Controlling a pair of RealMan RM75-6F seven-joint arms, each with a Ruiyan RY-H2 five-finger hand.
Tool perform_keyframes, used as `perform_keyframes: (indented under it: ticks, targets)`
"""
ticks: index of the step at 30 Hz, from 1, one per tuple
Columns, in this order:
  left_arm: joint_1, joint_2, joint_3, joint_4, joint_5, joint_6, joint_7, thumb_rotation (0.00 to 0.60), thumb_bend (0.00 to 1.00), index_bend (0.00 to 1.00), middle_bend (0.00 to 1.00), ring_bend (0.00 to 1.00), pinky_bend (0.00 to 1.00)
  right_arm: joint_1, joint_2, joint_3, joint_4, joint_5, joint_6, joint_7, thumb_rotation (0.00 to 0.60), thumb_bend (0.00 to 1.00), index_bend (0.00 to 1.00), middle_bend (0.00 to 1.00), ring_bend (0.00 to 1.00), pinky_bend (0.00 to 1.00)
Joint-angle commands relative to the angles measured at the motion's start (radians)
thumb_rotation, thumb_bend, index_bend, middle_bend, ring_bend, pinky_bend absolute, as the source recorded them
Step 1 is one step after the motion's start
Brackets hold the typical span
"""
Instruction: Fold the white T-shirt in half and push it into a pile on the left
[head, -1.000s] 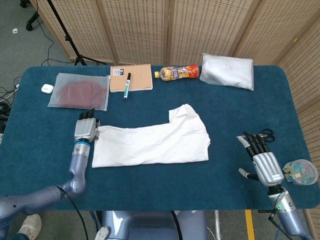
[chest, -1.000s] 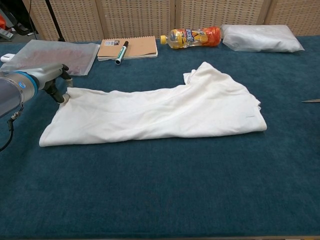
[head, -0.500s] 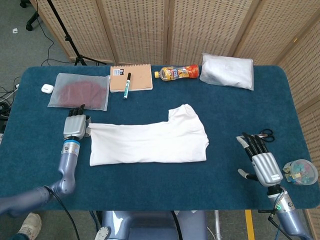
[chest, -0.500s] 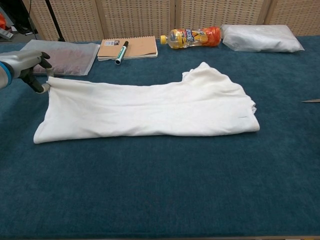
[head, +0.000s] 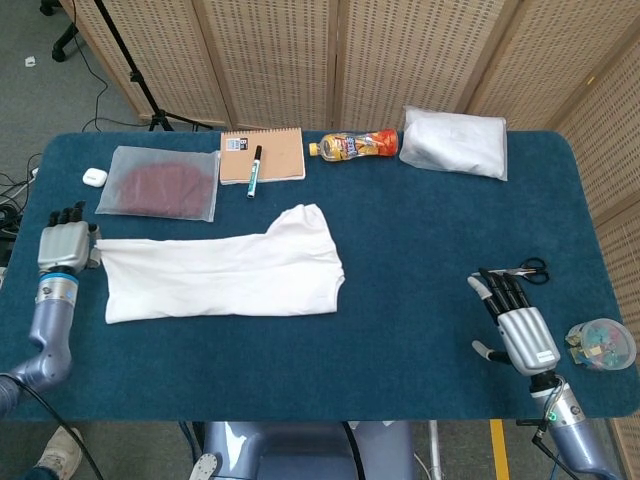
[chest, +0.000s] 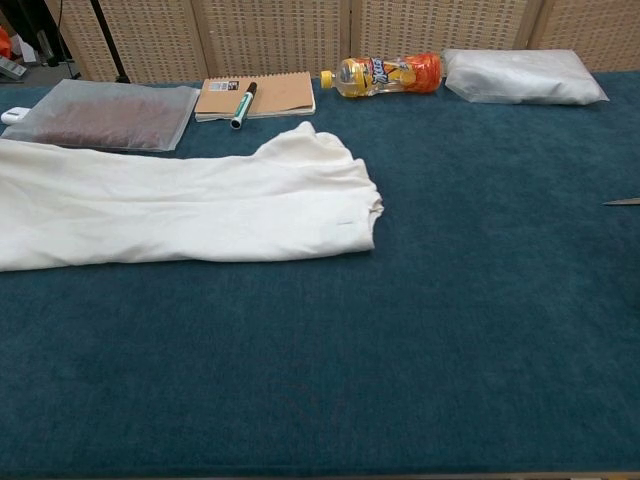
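The white T-shirt (head: 220, 275) is lying folded lengthwise into a long flat band on the left half of the blue table (head: 440, 230), with its far end stopping short of the left edge and a sleeve bump poking up toward the notebook (head: 262, 155). The left hand (head: 65, 248) is sitting at that left end, near the table's edge, its fingers bent down onto the corner of the cloth; it looks to be pinching the fabric, though the head view is not showing the contact clearly and the chest view is missing the hand altogether. The right hand (head: 518, 325) is resting well apart from the shirt near the right front corner, fingers spread and holding nothing, with scissors (head: 530, 268) just beyond it. Judging by this, the folding part seems done and the shifting-to-the-left step is in hand, but the shirt is stretched out rather than gathered. The next move is probably calling for the left hand to keep dragging the band leftward, while keeping clear of the plastic pouch (head: 160, 183) lying just behind the shirt
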Motion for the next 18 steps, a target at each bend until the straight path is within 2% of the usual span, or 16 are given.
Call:
perform_keyframes:
  ticks: [1, 4, 8, 13, 18]
  targets:
    - [0.036, 0.018, -0.005, 0.135, 0.030, -0.121, -0.144, 0.600, 0.66, 0.77, 0.00, 0.00, 0.00, 0.001, -0.003, 0.000, 0.001, 0.000, -0.004, -0.005, 0.600, 0.00, 0.00, 0.00, 0.00, 0.00]
    - [0.047, 0.012, -0.010, 0.191, 0.069, -0.154, -0.213, 0.600, 0.67, 0.77, 0.00, 0.00, 0.00, 0.003, -0.005, 0.000, 0.002, 0.000, -0.008, -0.009, 0.600, 0.00, 0.00, 0.00, 0.00, 0.00]
    - [0.058, 0.015, -0.014, 0.209, 0.109, -0.165, -0.267, 0.600, 0.67, 0.77, 0.00, 0.00, 0.00, 0.004, -0.006, 0.000, 0.002, -0.002, -0.010, -0.009, 0.600, 0.00, 0.00, 0.00, 0.00, 0.00]
    - [0.070, 0.018, -0.007, 0.225, 0.133, -0.164, -0.279, 0.600, 0.67, 0.77, 0.00, 0.00, 0.00, 0.002, -0.002, 0.001, 0.000, -0.004, -0.003, -0.003, 0.600, 0.00, 0.00, 0.00, 0.00, 0.00]
    - [0.081, 0.006, -0.006, 0.288, 0.121, -0.179, -0.279, 0.600, 0.67, 0.77, 0.00, 0.00, 0.00, 0.002, 0.001, 0.002, 0.000, -0.003, -0.005, 0.000, 0.600, 0.00, 0.00, 0.00, 0.00, 0.00]
